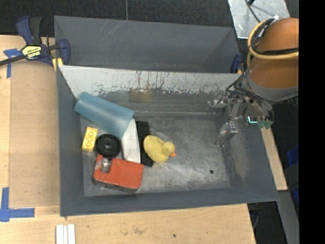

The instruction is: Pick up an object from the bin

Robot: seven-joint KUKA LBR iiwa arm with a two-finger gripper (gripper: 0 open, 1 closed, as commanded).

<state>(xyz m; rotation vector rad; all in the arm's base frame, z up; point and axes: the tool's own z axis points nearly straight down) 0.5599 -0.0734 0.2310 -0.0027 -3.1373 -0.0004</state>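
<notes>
Arm [274, 55], pincer [227, 131] over scuffed grey bin floor [198, 161]; heap [119, 146] left

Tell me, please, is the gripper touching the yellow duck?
Apart. The camera view shows the gripper at the right side and the duck near the middle, with bare bin floor plainly between them.

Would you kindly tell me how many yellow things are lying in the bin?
2: a yellow rubber duck near the middle of the floor, and a small yellow block further left, beside the black round piece. Others may be hidden underneath.
</notes>
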